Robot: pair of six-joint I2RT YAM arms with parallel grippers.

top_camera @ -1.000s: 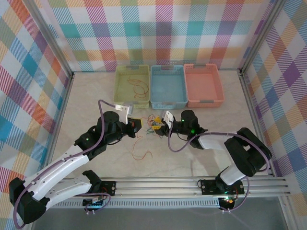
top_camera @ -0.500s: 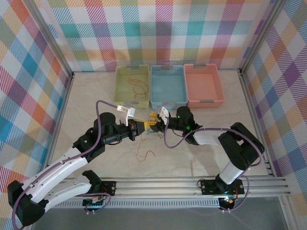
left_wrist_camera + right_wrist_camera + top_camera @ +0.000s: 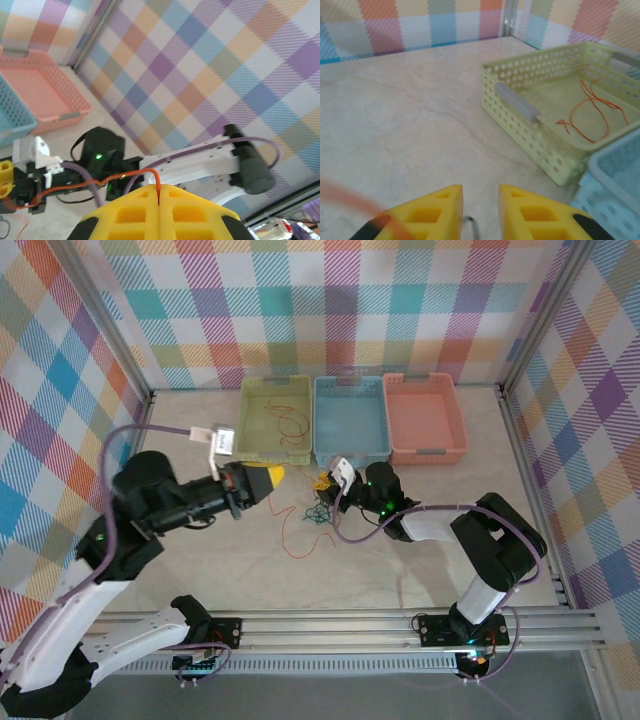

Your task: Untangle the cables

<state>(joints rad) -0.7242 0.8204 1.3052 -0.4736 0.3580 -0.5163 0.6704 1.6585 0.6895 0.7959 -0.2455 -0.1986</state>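
Separation step: left fingers (image 3: pixel 125 215) clamped on orange cable (image 3: pixel 140 172) above bench (image 3: pixel 400 560), strand trailing to tangle (image 3: pixel 320 508) by right fingers (image 3: pixel 530 215), narrowly apart, seemingly not gripping; next, pin tangle, draw strand free.

Three perforated plastic baskets in a row at far side of table (image 3: pixel 420 560), each just beside the next: yellow-green basket (image 3: pixel 275 381) left, blue basket (image 3: pixel 350 425) middle, pink basket (image 3: pixel 424 420) right. Grey tab on the yellow-green and pink walls; blue probably the same, unclear. Table top pale marbled beige. Plaid panels (image 3: pixel 330 310) enclose three sides. Slotted aluminium rail (image 3: pixel 350 625) along near edge
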